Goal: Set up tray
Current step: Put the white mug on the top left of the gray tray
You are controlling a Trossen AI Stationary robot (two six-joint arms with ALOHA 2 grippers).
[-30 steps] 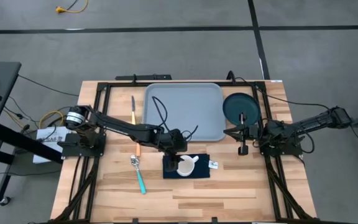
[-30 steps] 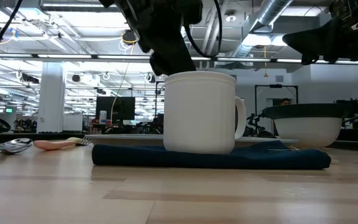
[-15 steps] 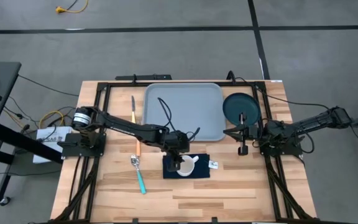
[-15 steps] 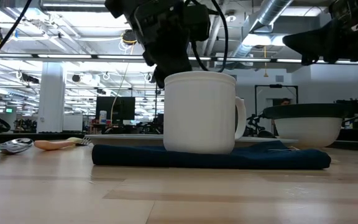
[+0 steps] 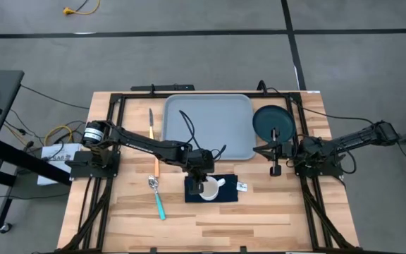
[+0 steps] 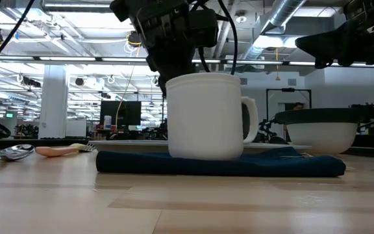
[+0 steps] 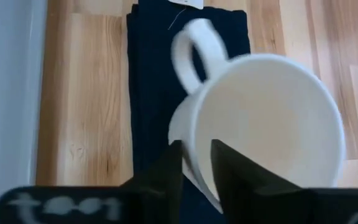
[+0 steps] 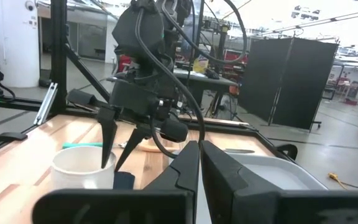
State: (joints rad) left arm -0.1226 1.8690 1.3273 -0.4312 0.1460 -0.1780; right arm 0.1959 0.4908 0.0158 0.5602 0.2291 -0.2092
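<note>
A white mug (image 5: 208, 189) stands on the dark navy napkin (image 5: 228, 190) near the table's middle, its handle toward the right. My left gripper (image 5: 201, 180) comes down on the mug's left rim and is shut on it; it also shows in the low view (image 6: 173, 62). The grey-blue tray (image 5: 208, 125) lies behind it, bare. The round dark teal plate (image 5: 272, 120) sits right of the tray. My right gripper (image 5: 258, 150) waits shut above the table, near the plate and the tray's right edge. My left gripper has the mug's rim wall (image 7: 195, 146) on the side away from the handle, with one finger (image 7: 227, 171) inside the mug and one (image 7: 166, 174) outside. The fingers come from above, pointing down. The mug stands upright with its base on the napkin (image 6: 219, 166).
An orange-handled fork (image 5: 156, 168), a teal-handled spoon (image 5: 158, 200) and a thin knife (image 5: 151, 123) lie left of the napkin and tray. A small white tag (image 5: 242, 187) lies at the napkin's right edge. Black frame rails run along both table sides.
My left gripper has come down onto the mug, its fingers going over the rim. The mug has slid a little toward the table's left on the napkin.
</note>
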